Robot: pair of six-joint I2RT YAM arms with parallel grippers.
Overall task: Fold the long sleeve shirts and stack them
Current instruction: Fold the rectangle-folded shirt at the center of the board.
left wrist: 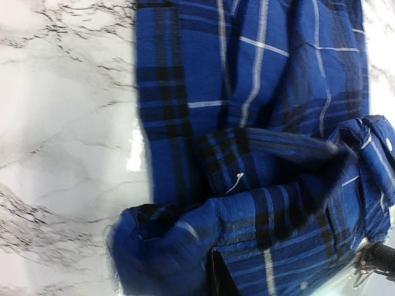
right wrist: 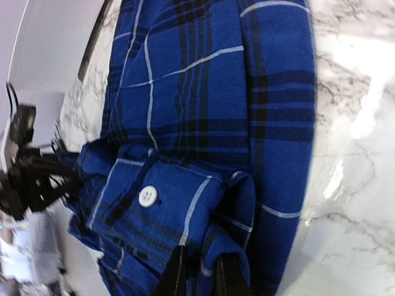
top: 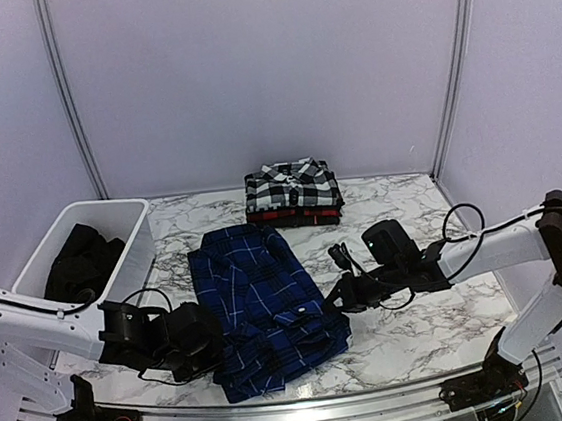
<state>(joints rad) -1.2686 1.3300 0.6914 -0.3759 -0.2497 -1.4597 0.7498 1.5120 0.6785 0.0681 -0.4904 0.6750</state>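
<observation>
Evenly does it: the royal blue plaid button-up shirt (top: pixel 261 308) lies mid-table, half folded. The right gripper (right wrist: pixel 202 272) pinches its buttoned cuff edge. The left gripper (top: pixel 207 346) grips the near hem. Carry both sides level.

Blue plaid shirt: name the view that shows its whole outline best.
Top external: the whole blue plaid shirt lies in frame. Left wrist shows only a bunched edge and part of the body close up; right wrist only a cuff, its white button and part of the body.
</observation>
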